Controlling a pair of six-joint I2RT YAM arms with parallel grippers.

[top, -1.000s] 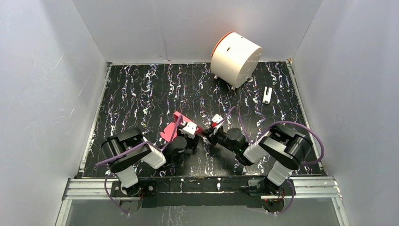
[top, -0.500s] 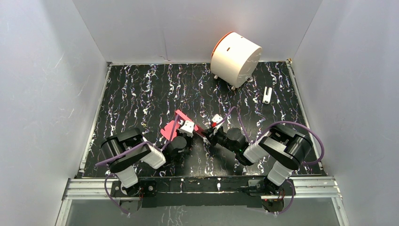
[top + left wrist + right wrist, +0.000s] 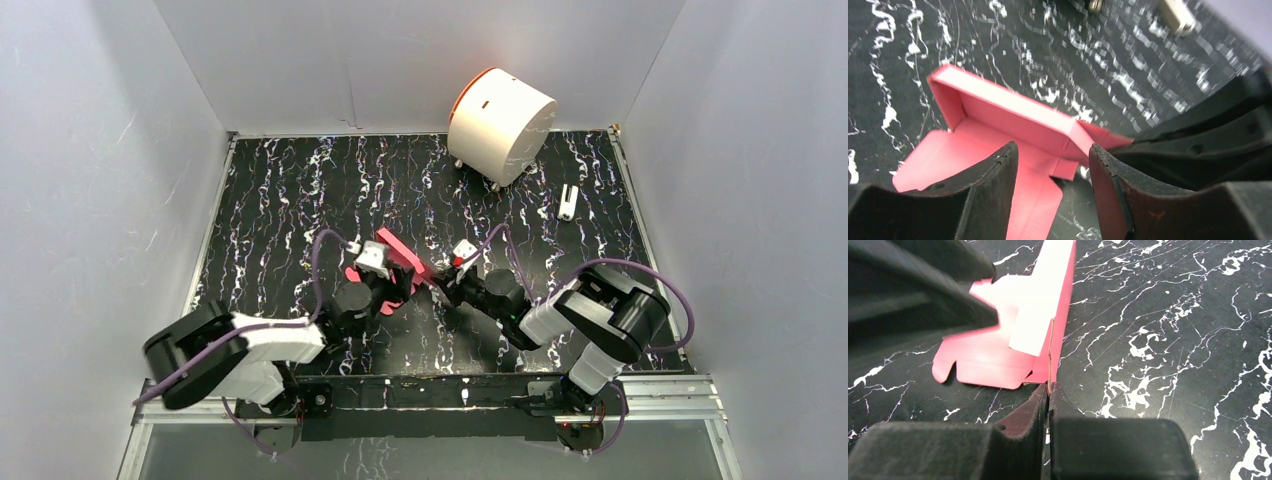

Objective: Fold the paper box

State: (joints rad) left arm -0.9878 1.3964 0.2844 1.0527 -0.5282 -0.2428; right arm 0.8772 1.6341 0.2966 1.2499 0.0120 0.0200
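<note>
The half-raised paper box [image 3: 1013, 112] is lying on the table [image 3: 300, 190], toward the middle of its near edge. One of its wall edges is being pinched by the closed right gripper [image 3: 1049, 390]. The left gripper [image 3: 1053, 155] is being held parted and empty over its floor. Its loose flap should be pressed up gently against that pinch.

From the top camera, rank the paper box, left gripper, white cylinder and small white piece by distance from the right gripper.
1. Paper box: clamped in the right gripper, on its left.
2. Left gripper: just beyond, to the left.
3. White cylinder at the back and small white piece at back right: too close to call.
</note>
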